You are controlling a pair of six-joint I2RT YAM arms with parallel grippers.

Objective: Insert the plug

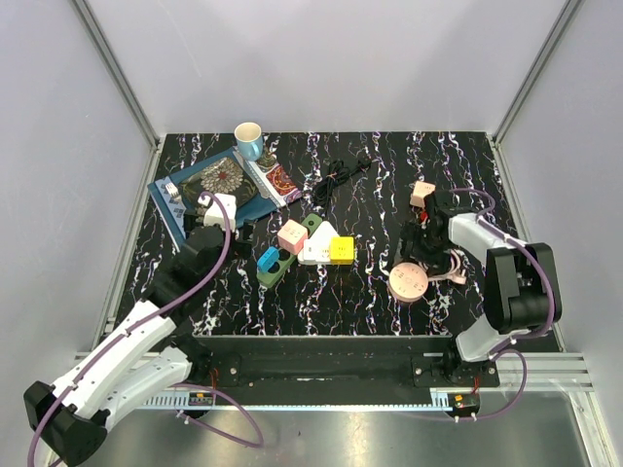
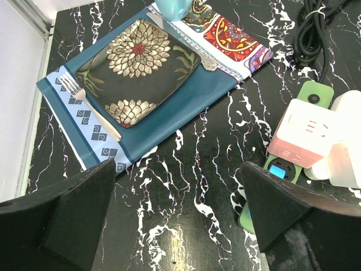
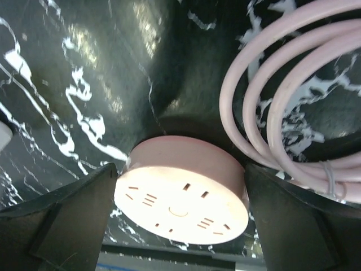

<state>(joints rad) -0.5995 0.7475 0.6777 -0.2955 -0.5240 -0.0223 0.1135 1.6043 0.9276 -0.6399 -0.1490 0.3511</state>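
Nothing's plugged in yet. Your right gripper (image 3: 180, 210) hangs open astride the round pink socket (image 3: 181, 195). Your left gripper (image 2: 177, 220) is open and empty. What looks like the pink plug (image 1: 421, 194) lies loose on the table beyond.

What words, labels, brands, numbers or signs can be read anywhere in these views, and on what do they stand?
None can be read for certain.
pink cube adapter: pale raised marks on its top face, too faint to read.
round pink socket: slot openings only, no lettering visible.
blue placemat: border of repeated square motifs, ornament, not writing.
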